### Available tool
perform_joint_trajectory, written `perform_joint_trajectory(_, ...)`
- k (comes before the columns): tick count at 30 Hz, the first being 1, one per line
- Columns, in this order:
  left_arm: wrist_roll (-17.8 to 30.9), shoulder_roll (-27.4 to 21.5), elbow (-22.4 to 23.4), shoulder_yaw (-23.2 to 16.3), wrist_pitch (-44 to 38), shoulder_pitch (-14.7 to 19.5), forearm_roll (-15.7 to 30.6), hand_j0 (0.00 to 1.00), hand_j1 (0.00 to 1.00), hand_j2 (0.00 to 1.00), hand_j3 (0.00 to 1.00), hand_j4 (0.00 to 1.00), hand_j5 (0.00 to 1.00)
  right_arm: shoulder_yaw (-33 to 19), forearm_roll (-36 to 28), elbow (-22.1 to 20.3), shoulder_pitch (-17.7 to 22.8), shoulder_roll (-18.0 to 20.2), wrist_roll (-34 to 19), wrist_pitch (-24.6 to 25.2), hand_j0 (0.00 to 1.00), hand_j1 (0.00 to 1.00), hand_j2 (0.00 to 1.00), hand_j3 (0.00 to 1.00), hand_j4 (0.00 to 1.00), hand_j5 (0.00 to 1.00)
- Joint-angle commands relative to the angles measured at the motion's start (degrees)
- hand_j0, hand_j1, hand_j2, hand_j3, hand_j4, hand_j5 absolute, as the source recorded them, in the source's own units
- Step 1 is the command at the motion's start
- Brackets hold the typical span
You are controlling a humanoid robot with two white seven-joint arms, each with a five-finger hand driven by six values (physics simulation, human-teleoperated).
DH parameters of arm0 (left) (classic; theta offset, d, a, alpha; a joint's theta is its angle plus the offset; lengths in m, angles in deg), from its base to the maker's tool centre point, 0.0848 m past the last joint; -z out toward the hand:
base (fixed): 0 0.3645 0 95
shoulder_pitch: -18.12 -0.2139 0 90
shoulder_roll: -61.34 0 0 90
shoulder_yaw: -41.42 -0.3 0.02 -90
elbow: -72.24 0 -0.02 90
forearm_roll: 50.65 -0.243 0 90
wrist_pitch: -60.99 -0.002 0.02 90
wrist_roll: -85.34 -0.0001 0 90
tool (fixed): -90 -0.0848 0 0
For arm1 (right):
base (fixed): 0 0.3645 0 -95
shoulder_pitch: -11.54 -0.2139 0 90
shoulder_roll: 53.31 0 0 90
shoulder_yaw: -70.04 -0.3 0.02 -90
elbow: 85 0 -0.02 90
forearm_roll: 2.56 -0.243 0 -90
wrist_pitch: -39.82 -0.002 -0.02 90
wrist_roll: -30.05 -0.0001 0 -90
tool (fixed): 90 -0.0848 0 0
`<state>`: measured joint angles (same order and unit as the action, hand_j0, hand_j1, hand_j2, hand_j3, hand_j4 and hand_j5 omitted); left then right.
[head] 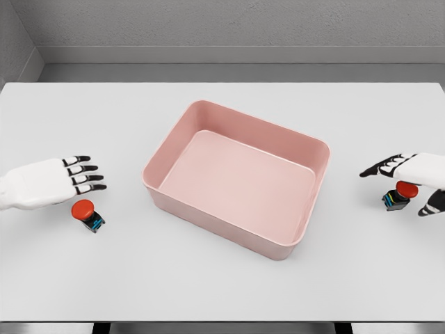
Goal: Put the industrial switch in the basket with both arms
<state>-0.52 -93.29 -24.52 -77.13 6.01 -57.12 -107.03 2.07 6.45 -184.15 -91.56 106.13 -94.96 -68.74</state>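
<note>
While both red-capped switches, left switch (pixel 87 216) and right switch (pixel 399 196), sit on the table (pixel 222 292) outside the empty pink basket (pixel 236 177), left hand (pixel 66 179) and right hand (pixel 410 177) hover open-fingered, nothing grasped yet.

No legible text, label or number anywhere — neither on switches nor basket.

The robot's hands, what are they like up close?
Both are smooth white shells. The left hand and right hand each end in slim black fingers banded with white segments. No cables, sleeves or markings show.
</note>
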Motion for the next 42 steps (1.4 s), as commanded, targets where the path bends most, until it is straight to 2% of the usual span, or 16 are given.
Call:
perform_joint_trajectory(1, 0.0, -0.2, -1.5, 0.1, 0.0, -0.1, 0.3, 1.00, 1.00, 1.00, 1.00, 1.00, 1.00, 0.0, 0.1, 1.8, 0.0, -1.0, 0.0, 0.5, 1.00, 1.00, 1.00, 1.00, 1.00, 1.00)
perform_joint_trajectory(5, 0.1, -0.4, -2.6, -0.1, 0.0, -0.3, 0.2, 1.00, 1.00, 1.00, 1.00, 1.00, 1.00, 2.3, 0.9, 4.0, -0.2, -3.2, 0.0, 3.9, 1.00, 1.00, 1.00, 1.00, 1.00, 1.00)
perform_joint_trajectory(7, 0.1, -0.5, -3.1, 0.1, 0.0, -1.5, 0.1, 1.00, 1.00, 1.00, 1.00, 1.00, 1.00, 2.3, 0.9, 4.0, -0.3, -3.3, 0.0, 4.1, 1.00, 1.00, 1.00, 1.00, 1.00, 1.00)
perform_joint_trajectory(11, 0.0, 0.2, -4.0, 0.1, 0.0, -1.7, 0.2, 1.00, 1.00, 1.00, 1.00, 1.00, 1.00, 2.3, 3.3, 5.2, -0.7, -3.9, 0.0, 5.4, 1.00, 1.00, 1.00, 1.00, 1.00, 1.00)
perform_joint_trajectory(17, 0.0, 0.6, -4.4, 0.0, 0.0, -2.4, 0.3, 1.00, 1.00, 1.00, 1.00, 1.00, 1.00, 2.3, 3.4, 5.8, -1.1, -3.9, 0.0, 6.1, 0.99, 0.99, 0.99, 0.99, 0.99, 0.99)
perform_joint_trajectory(23, 0.0, 2.0, -4.8, -0.1, 0.0, -2.5, 0.3, 1.00, 1.00, 1.00, 1.00, 1.00, 1.00, 2.4, 3.4, 5.5, -1.0, -4.0, 0.0, 6.1, 0.83, 0.83, 0.83, 0.83, 0.83, 0.83)
perform_joint_trajectory(26, 0.0, 2.5, -4.8, 0.0, 0.0, -2.5, 0.3, 1.00, 1.00, 1.00, 1.00, 1.00, 1.00, 2.4, 3.4, 5.3, -1.0, -4.0, 0.0, 5.9, 0.67, 0.67, 0.67, 0.67, 0.67, 0.67)
perform_joint_trajectory(28, 0.3, 2.2, -4.8, 0.0, 0.0, -2.5, 0.3, 1.00, 1.00, 1.00, 1.00, 1.00, 1.00, 2.4, 3.4, 5.2, -1.0, -4.0, 0.0, 5.6, 0.60, 0.60, 0.60, 0.60, 0.60, 0.60)
perform_joint_trajectory(32, 1.2, 2.4, -4.8, 0.0, 0.0, -2.5, 0.3, 0.82, 0.82, 0.82, 0.82, 0.82, 0.82, 2.4, 3.4, 4.6, -1.0, -4.0, 0.0, 5.6, 0.49, 0.49, 0.49, 0.49, 0.49, 0.49)
perform_joint_trajectory(35, 1.1, 2.7, -5.0, -0.1, 0.0, -2.6, 0.4, 0.74, 0.74, 0.74, 0.74, 0.74, 0.74, 2.4, 3.4, 4.0, -1.0, -4.0, 0.0, 5.7, 0.49, 0.49, 0.49, 0.49, 0.49, 0.49)
perform_joint_trajectory(42, 0.4, 4.9, -4.9, -0.1, 0.0, -3.7, 1.3, 0.72, 0.72, 0.72, 0.72, 0.72, 0.72, 2.3, 3.4, 4.0, -1.1, -3.7, 0.0, 6.1, 0.49, 0.49, 0.49, 0.49, 0.49, 0.49)
